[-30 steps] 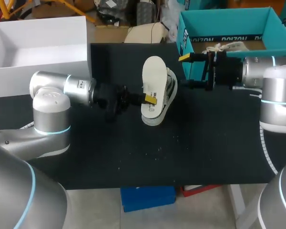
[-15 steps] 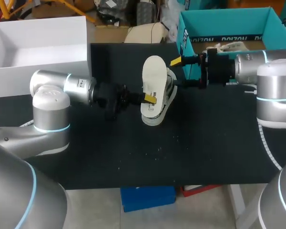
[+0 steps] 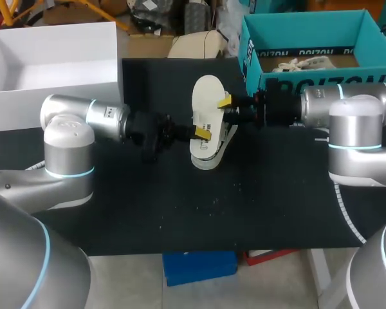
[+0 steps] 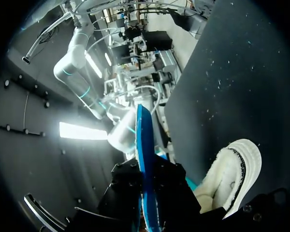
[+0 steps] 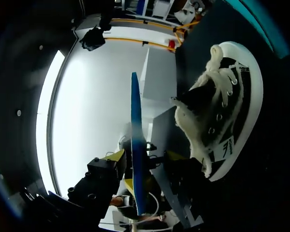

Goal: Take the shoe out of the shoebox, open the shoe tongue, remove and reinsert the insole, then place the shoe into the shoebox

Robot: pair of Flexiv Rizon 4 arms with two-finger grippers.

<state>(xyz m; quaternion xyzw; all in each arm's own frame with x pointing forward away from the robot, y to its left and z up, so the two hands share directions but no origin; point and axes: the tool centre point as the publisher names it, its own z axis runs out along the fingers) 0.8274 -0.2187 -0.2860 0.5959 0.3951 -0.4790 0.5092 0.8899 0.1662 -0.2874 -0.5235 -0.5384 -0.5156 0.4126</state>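
A white insole (image 3: 206,96) is held flat over the table, with my left gripper (image 3: 202,133) shut on its near end. The left wrist view shows this insole (image 4: 142,140) edge-on, blue, running out from my left gripper (image 4: 145,203). The black shoe (image 3: 224,133) with a white sole stands upright just beneath the insole, its fleece lining (image 4: 229,169) showing. My right gripper (image 3: 229,111) straddles the insole's far edge. In the right wrist view the insole (image 5: 135,121) runs between the fingers of my right gripper (image 5: 137,162), gaps on both sides, the laced shoe (image 5: 222,121) beside it.
The teal shoebox (image 3: 251,45) stands open at the back right, with white laces or another shoe (image 3: 305,62) inside. A white open box (image 3: 51,80) sits at the back left. The black table top (image 3: 180,206) stretches toward the front edge.
My right gripper has moved left from beside the teal shoebox to the insole, and its fingers have narrowed around it. The left arm, insole and shoe have stayed put.
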